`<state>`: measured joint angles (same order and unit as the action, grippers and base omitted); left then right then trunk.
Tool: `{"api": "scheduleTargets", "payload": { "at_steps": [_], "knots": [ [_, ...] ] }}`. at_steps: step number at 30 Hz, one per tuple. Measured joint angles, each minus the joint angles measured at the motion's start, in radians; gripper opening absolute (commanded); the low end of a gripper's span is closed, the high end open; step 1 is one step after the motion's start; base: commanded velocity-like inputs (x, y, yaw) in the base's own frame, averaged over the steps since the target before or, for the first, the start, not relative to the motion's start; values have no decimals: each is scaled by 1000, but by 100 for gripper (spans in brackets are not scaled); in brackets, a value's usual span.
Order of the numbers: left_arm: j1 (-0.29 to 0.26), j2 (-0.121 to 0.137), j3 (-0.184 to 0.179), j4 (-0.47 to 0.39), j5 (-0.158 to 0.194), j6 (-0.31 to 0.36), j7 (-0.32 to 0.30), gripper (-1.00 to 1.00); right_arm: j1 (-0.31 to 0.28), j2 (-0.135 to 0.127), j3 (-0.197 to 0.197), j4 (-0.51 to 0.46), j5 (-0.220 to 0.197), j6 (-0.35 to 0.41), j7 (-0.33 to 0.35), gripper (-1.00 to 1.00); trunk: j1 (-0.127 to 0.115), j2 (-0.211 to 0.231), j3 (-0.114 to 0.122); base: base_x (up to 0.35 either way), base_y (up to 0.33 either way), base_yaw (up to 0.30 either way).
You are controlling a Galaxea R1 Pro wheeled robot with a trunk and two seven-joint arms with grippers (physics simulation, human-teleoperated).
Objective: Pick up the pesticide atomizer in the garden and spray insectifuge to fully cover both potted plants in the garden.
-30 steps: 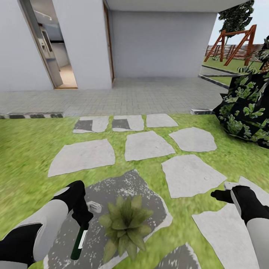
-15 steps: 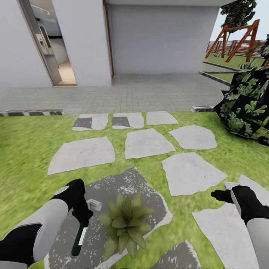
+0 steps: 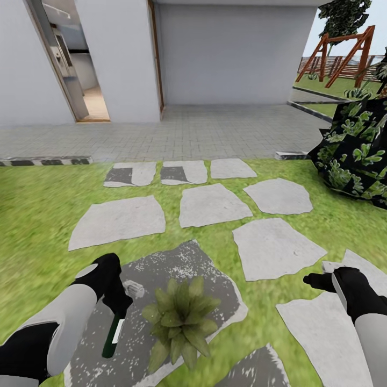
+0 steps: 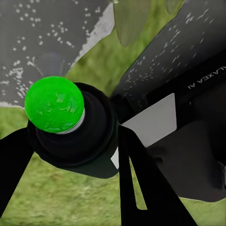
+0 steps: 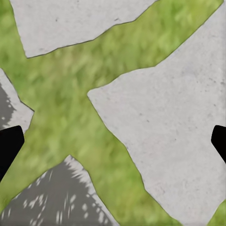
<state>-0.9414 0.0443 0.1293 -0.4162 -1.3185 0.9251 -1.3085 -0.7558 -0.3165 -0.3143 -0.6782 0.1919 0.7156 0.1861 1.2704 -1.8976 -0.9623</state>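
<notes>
Left wrist view: atomizer (image 4: 70, 127) green dot (image 4: 54, 104), end effector-clamped.

Your left arm enters the head view at 7 o'clock, its grey forearm rising toward 1 o'clock into a black wrist. The left gripper (image 3: 119, 317) points down toward 6 o'clock, and its black fingers (image 4: 141, 188) are closed around the pesticide atomizer (image 3: 113, 337), gripping the bottle's upper end. Your right arm enters at 4 o'clock, with the forearm angled toward 11 o'clock. The right gripper (image 3: 317, 280) points toward 9 o'clock; its fingertips (image 5: 8, 146) stand wide apart and hold nothing.
</notes>
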Motion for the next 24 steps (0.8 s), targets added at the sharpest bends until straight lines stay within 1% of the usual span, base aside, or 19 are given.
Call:
{"api": "scheduleTargets", "payload": {
  "at_steps": [4,9,12,24],
  "knots": [
    [0,-1,0,-1,-2,0,12,-100,0,0,0,0,0,0,0,100,0,0,0,0,0,0],
    [0,-3,-1,3,-2,2,76,-100,0,0,0,0,0,0,0,100,0,0,0,0,0,0],
    [0,-3,0,6,-1,1,92,-100,0,0,0,0,0,0,0,100,0,0,0,0,0,0],
    [0,-4,0,7,1,-1,95,-100,0,0,0,0,0,0,0,100,0,0,0,0,0,0]
  ]
}}
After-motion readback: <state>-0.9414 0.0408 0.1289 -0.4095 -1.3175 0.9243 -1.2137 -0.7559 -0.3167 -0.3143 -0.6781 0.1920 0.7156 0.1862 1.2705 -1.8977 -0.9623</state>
